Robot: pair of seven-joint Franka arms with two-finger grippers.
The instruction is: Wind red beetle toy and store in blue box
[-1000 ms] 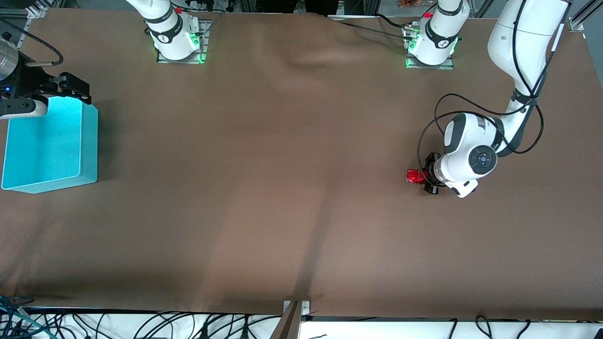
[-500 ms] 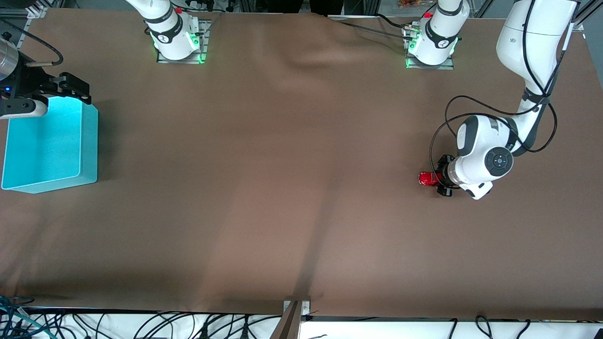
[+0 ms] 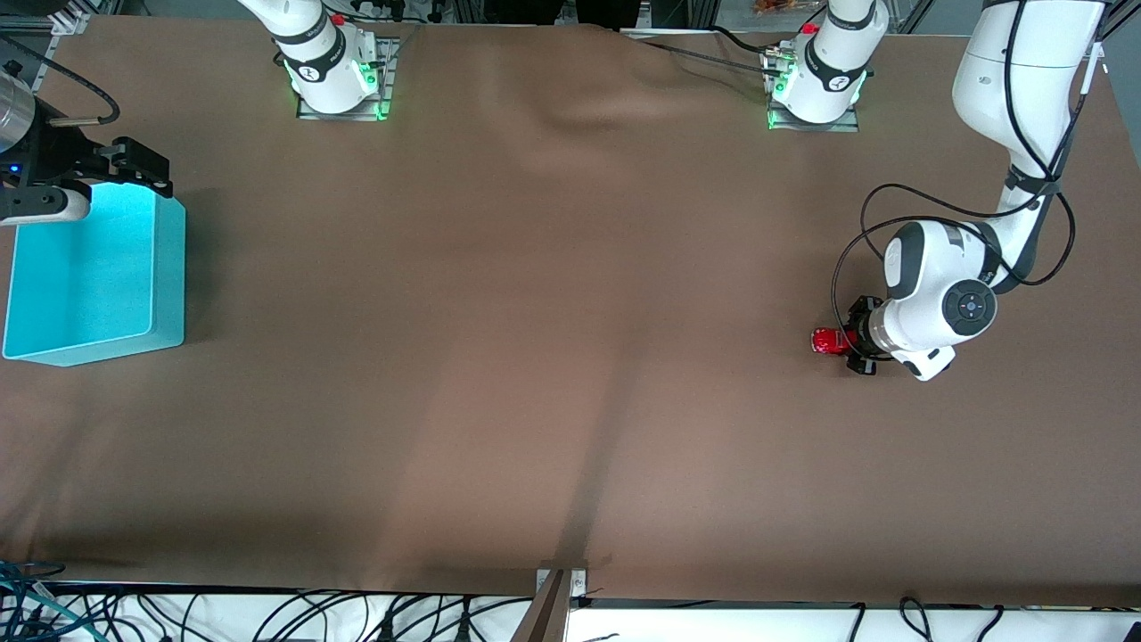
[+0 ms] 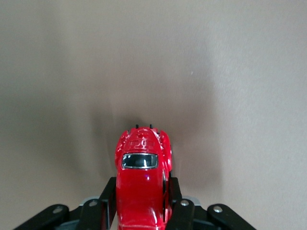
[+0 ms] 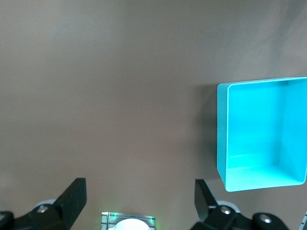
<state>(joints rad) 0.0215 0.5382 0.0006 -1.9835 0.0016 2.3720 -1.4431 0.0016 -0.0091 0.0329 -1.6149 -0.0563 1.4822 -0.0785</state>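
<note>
Your left gripper [image 3: 847, 342] is clamped on the red beetle toy [image 3: 828, 341] low over the table at the left arm's end, its length pointing toward the blue box [image 3: 89, 343], where your right gripper [image 3: 143, 169] waits with jaws spread wide.

Red beetle toy [image 3: 827, 341] — blue box [image 3: 89, 276] apart

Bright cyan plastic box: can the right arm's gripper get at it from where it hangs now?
Probably yes. The right gripper, fingers open and empty, hangs over the bright cyan plastic box at its edge toward the bases. The box holds nothing. The left gripper, clamping the small glossy red toy car, is at the table's left-arm end.
</note>
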